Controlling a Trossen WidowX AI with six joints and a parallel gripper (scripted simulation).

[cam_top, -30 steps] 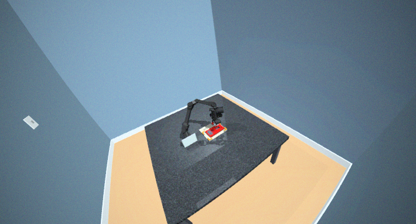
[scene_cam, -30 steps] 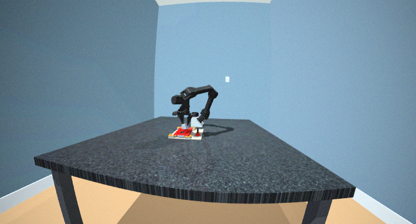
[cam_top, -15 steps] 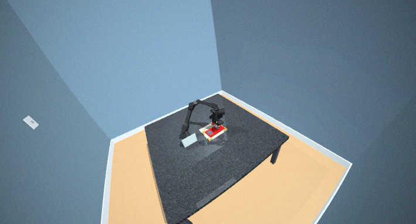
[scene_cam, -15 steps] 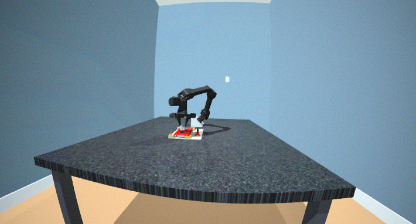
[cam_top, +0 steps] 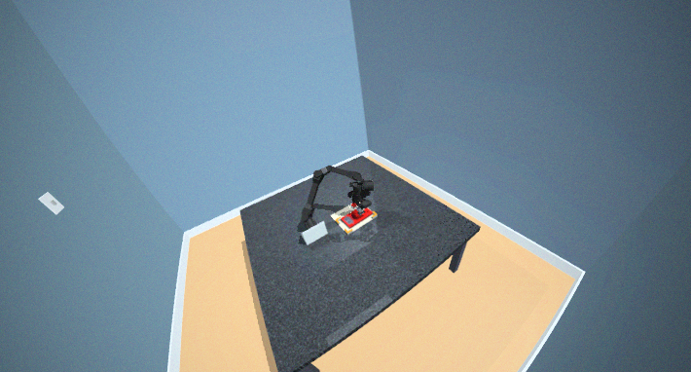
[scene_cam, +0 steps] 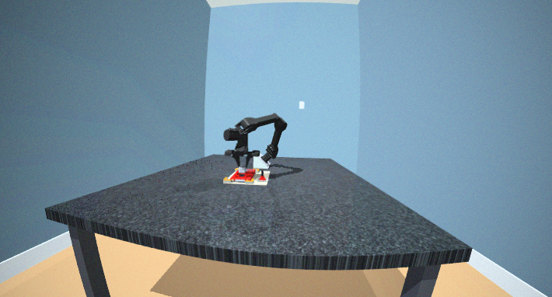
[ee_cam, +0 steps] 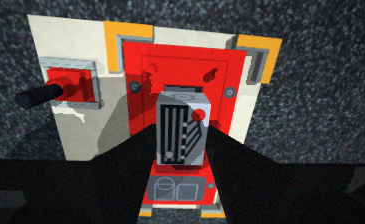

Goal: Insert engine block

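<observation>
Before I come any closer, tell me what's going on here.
A robot arm's gripper is shut on a grey engine block, holding it over the red car body. Part of the opening shows beyond the block. Whether the block is partly in, I cannot tell; it has not been let go.

Black jointed robot arm [cam_top: 315, 192] arches above dark speckled table [cam_top: 331, 284] | gripper [cam_top: 360, 208] over red car body [cam_top: 351, 221]

bare blue-walled room with table [cam_top: 389, 265] [scene_cam: 272, 219]
</observation>
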